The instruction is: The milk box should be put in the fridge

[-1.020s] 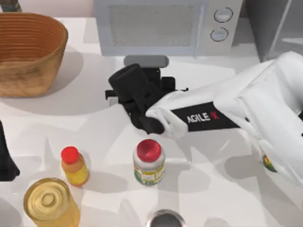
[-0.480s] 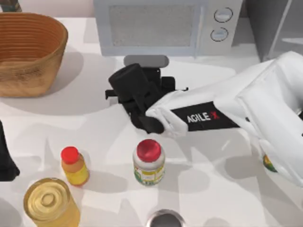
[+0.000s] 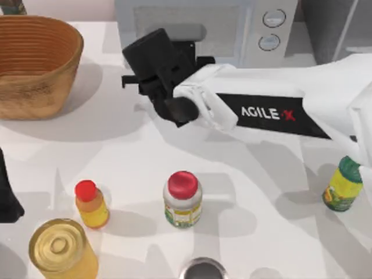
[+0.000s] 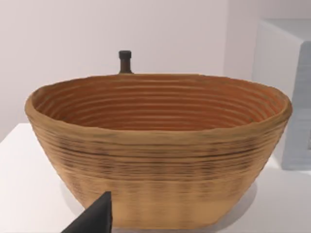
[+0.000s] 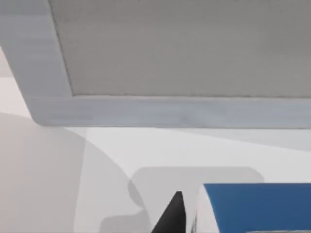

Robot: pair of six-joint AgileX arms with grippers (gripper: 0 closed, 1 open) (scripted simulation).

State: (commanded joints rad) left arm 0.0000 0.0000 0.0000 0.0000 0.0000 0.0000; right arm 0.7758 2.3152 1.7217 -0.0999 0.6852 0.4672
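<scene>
My right gripper (image 3: 176,47) hangs above the back of the table, just in front of the white microwave (image 3: 270,26), and is shut on the milk box (image 3: 187,32). From above, the box is hidden under the black gripper body. The right wrist view shows the carton's blue top (image 5: 257,206) and white edge beside one dark finger (image 5: 172,216), with the microwave door behind. The fridge (image 3: 343,29) is the grey cabinet with a pale framed door at the back right corner. My left gripper (image 3: 7,197) is parked at the table's left edge.
A woven basket (image 3: 35,64) stands at the back left, with a dark bottle (image 4: 125,60) behind it. Near the front are a red-capped white jar (image 3: 182,200), a small orange bottle (image 3: 91,204), a yellow jar (image 3: 61,250) and a grey round object (image 3: 203,270). A green-capped bottle (image 3: 344,183) stands at the right.
My right gripper has carried the milk box from mid-table toward the back, up to the microwave front. The forearm's shift uncovered the green-capped bottle. The left arm stayed still.
</scene>
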